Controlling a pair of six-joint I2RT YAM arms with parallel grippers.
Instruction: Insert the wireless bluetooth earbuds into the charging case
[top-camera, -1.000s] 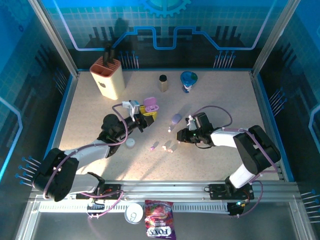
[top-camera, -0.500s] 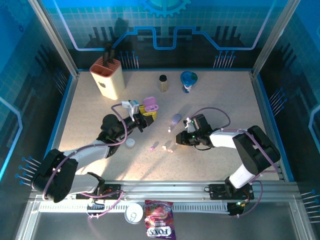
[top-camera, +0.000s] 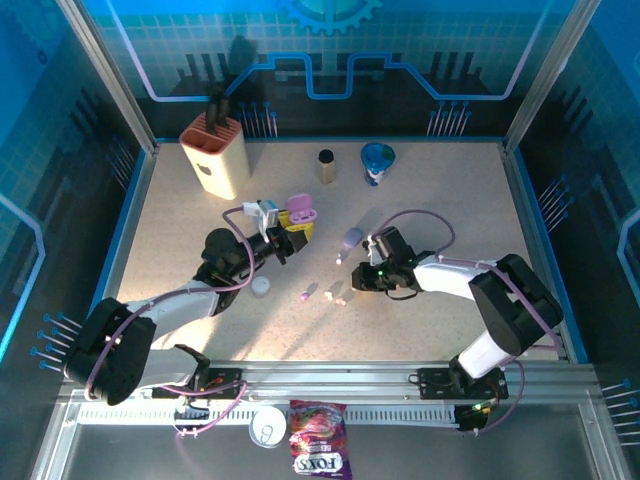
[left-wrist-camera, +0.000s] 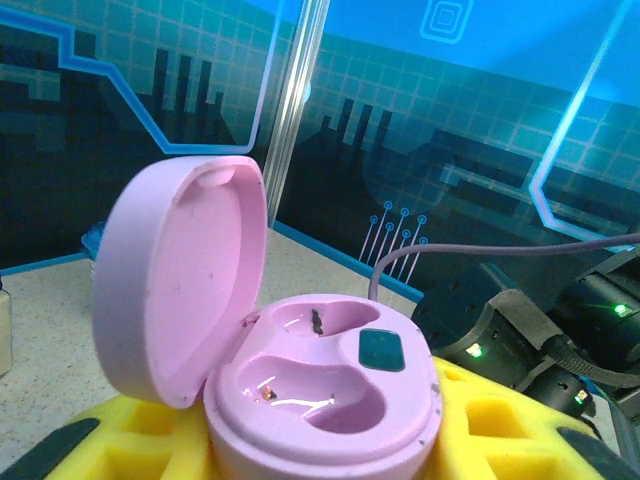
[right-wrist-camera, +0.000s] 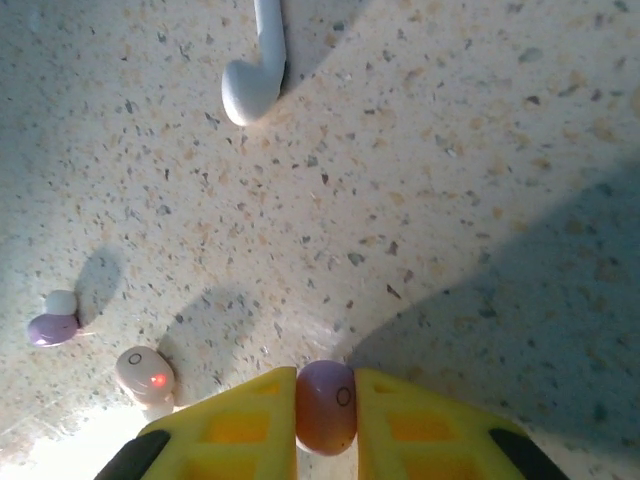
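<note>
The right gripper (right-wrist-camera: 326, 398) is clenched on a purple earbud (right-wrist-camera: 325, 410), pinched at the very tips of its yellow pads (right-wrist-camera: 235, 425) low over the speckled table (right-wrist-camera: 480, 180). Whether the bud is clear of the surface cannot be told. The bud is round and glossy and the hold looks shallow, so a twist or jolt during the lift could squirt it out and send it rolling. A pink earbud (right-wrist-camera: 143, 372) lies just beside one pad and could be nudged away as the fingers rise. A second purple earbud (right-wrist-camera: 50, 327) lies farther off, and a white stemmed earbud (right-wrist-camera: 255, 75) well apart.

The left gripper (top-camera: 297, 232) grasps the open pink charging case (left-wrist-camera: 325, 400), with the lid (left-wrist-camera: 185, 275) tilted back and both wells (left-wrist-camera: 310, 385) empty. The wells are shaped and shallow. A bud presented at the wrong angle would probably perch on the rim rather than seat, and the broad pads might strike the rim or the raised lid, tipping the case in its grip or snapping it closed. In the top view a closed lilac case (top-camera: 352, 238) lies between the two grippers, near the likely transfer path, where a low sweep could brush it.
</note>
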